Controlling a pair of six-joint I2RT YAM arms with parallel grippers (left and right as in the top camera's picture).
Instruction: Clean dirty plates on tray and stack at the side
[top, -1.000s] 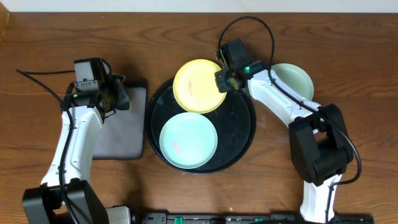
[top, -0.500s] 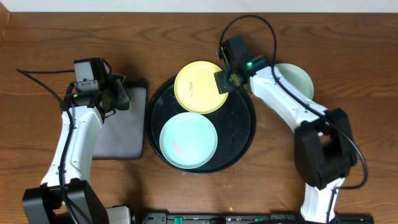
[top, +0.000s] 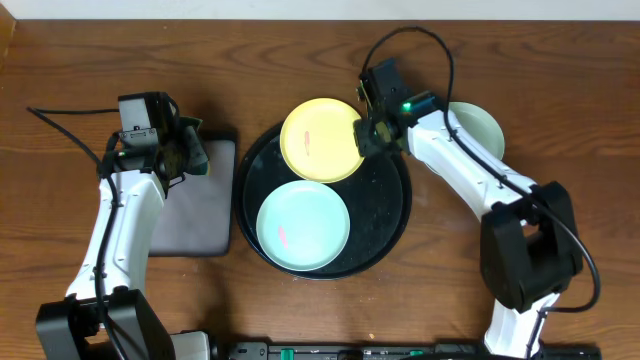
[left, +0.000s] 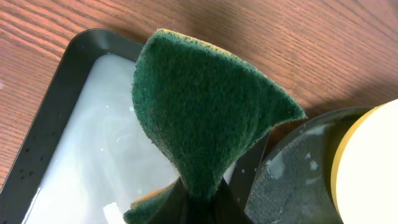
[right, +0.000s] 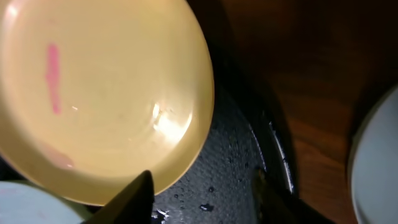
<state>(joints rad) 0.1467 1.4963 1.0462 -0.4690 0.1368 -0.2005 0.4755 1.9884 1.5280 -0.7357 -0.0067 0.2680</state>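
The round black tray (top: 390, 215) holds a yellow plate (top: 322, 138) with a red streak at its far side, overlapping the rim. A mint plate (top: 303, 225) with a small red smear sits at the tray's near side. Another mint plate (top: 478, 128) rests on the table to the right, partly behind my right arm. My right gripper (top: 368, 135) is open at the yellow plate's (right: 99, 93) right edge. In the right wrist view that gripper (right: 199, 199) has wet tray floor (right: 230, 162) and a bit of the yellow plate's rim between its fingers. My left gripper (top: 190, 155) is shut on a green sponge (left: 199, 118).
A rectangular black tray (top: 195, 205) with milky water (left: 81, 137) lies below the sponge, left of the round tray (left: 292, 174). Cables run from both arms over the far part of the wooden table (top: 80, 60).
My right gripper has opened off the yellow plate's rim and shifted slightly right and nearer. The plate has settled on the tray. The left arm and sponge have not moved.
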